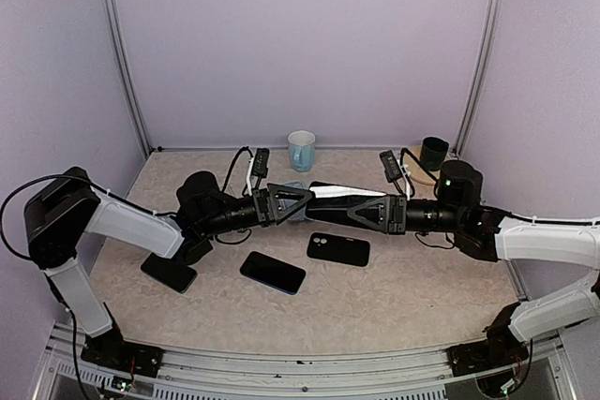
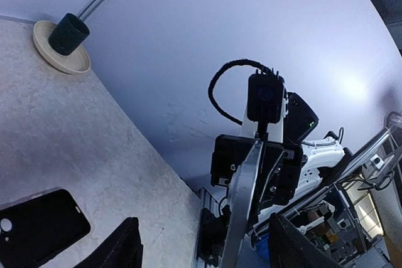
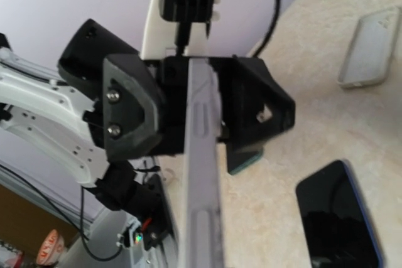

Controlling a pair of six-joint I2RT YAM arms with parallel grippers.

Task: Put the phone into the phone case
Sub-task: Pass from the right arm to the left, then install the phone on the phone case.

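Above the table (image 1: 422, 288), between the two arms, a grey phone case (image 3: 202, 218) is held edge-on. The left gripper (image 3: 201, 123) is closed on one end and the right gripper (image 2: 256, 161) on the other. Below them the phone (image 1: 272, 272) lies flat on the table, near a black case (image 1: 338, 248).

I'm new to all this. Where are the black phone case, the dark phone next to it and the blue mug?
black phone case (image 1: 339, 250): top view, its flat middle.
dark phone (image 1: 272, 273): top view, middle of its screen.
blue mug (image 1: 301, 155): top view, its outer wall.
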